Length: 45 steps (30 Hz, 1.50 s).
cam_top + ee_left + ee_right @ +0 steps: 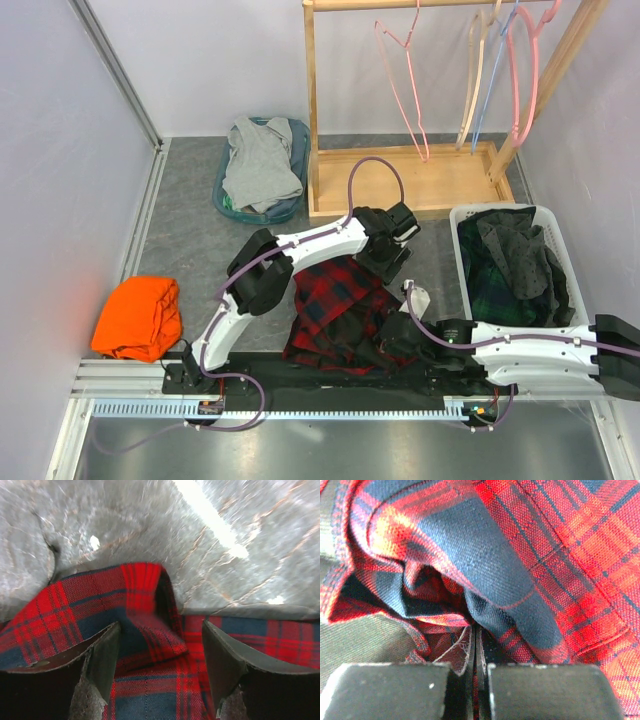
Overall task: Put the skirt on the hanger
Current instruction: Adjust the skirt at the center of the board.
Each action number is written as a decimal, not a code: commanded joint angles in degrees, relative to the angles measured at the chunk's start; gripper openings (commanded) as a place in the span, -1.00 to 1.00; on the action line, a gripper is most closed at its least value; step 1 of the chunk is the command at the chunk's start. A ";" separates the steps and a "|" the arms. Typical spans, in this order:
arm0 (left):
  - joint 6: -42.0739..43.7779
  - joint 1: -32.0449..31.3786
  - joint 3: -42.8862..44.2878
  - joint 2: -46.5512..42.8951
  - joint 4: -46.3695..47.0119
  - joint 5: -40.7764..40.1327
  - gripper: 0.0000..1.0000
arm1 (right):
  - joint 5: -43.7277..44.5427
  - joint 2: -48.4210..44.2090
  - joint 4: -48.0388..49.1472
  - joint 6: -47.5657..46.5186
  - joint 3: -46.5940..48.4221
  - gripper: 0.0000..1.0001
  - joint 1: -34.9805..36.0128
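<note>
Pinching an edge of the red-and-navy tartan woven skirt [335,305], heaped at lower centre of the top view, in the tightly closed right gripper [476,666], with the left gripper [161,630] gaping astride a raised fold [147,600]; probably light, limp, best gripped along the firmer waistband.

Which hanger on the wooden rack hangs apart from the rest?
The thin pink wire hanger, nearest the rack's left post; the cream hanger, blue hanger and thicker pink hanger bunch together at the right end.
</note>
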 commanded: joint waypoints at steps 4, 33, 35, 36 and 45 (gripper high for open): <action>-0.81 0.12 1.59 2.67 -1.41 -0.16 -0.01 | -0.79 -2.15 -3.95 1.38 -0.46 -1.00 0.26; 4.11 3.55 2.58 -42.56 -6.42 -29.15 -0.96 | 8.36 17.70 3.08 -11.79 7.97 -0.94 -15.63; 2.01 3.99 -2.76 -45.48 -6.69 -32.92 -0.97 | 8.44 18.85 4.14 -15.66 11.13 -0.94 -16.62; 1.30 4.25 -4.71 -47.32 -6.69 -33.38 -0.96 | 9.05 19.29 4.05 -16.80 12.45 -0.93 -16.97; -2.13 6.28 -7.46 -56.48 -6.86 -38.56 -0.96 | 16.69 8.15 -9.12 -26.82 29.76 -1.00 -17.32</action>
